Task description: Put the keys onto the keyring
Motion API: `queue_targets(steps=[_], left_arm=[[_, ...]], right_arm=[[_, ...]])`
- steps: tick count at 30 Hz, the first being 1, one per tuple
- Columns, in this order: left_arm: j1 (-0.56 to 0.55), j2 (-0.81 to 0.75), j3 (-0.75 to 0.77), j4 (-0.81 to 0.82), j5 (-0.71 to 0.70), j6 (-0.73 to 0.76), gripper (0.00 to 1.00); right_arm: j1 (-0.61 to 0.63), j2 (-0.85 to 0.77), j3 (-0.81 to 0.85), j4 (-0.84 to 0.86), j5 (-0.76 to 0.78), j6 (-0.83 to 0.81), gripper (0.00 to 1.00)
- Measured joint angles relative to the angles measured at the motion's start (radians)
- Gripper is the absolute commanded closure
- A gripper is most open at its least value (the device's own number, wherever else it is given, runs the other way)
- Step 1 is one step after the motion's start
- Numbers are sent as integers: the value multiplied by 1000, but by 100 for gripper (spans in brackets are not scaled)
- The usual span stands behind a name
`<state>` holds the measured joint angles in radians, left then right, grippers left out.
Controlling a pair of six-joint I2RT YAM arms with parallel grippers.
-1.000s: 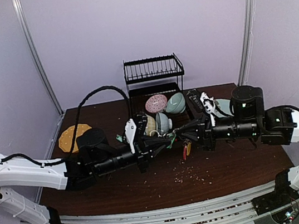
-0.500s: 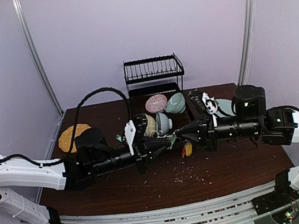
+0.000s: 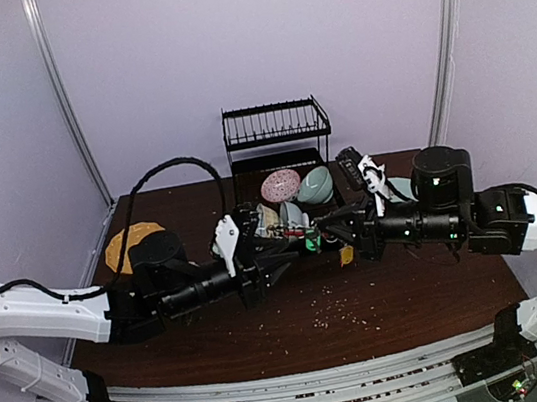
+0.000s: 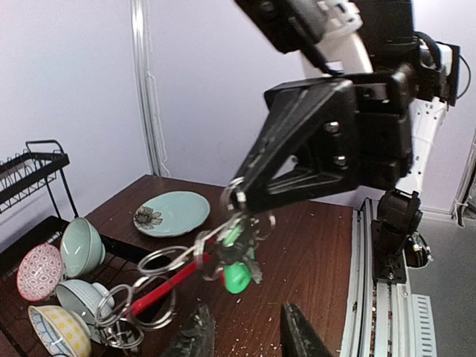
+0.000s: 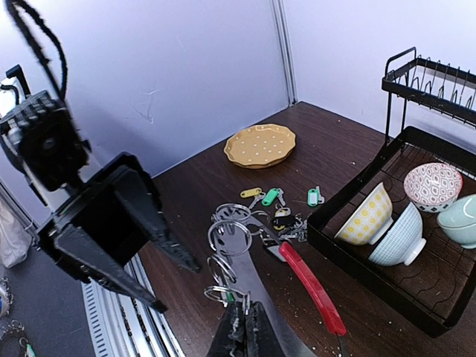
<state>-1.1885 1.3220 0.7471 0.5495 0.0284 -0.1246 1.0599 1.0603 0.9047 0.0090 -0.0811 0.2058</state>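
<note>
With the right claw [image 5: 243, 320] pinched shut on one thin loop of the keyring [image 4: 167, 282], held dangling in the air above the table [image 3: 367, 318], and the left claw [image 4: 245, 312] parted and empty just short of it, risks a slip from so slight a hold. Could also knock or twist the keyring out of that pinch by closing carelessly onto the hanging green-tagged key [image 4: 236, 275]. Would then drop among the loose keys [image 5: 269, 196] on the table.
</note>
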Motion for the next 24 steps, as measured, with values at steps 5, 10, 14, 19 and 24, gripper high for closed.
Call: queue_targets(steps=[5, 10, 14, 19, 24], left_arm=[[-101, -34, 38, -45, -42, 118, 70], [-133, 41, 246, -172, -178, 142, 68], [-121, 49, 272, -232, -266, 128, 66], [-97, 82, 284, -326, -278, 90, 74], [-74, 98, 295, -369, -268, 51, 83]], right_arm=[[28, 26, 16, -14, 67, 15, 100], [50, 55, 29, -26, 101, 23, 100], [53, 55, 30, -23, 109, 27, 100], [56, 55, 30, -22, 121, 27, 100], [57, 55, 30, -37, 126, 27, 100]])
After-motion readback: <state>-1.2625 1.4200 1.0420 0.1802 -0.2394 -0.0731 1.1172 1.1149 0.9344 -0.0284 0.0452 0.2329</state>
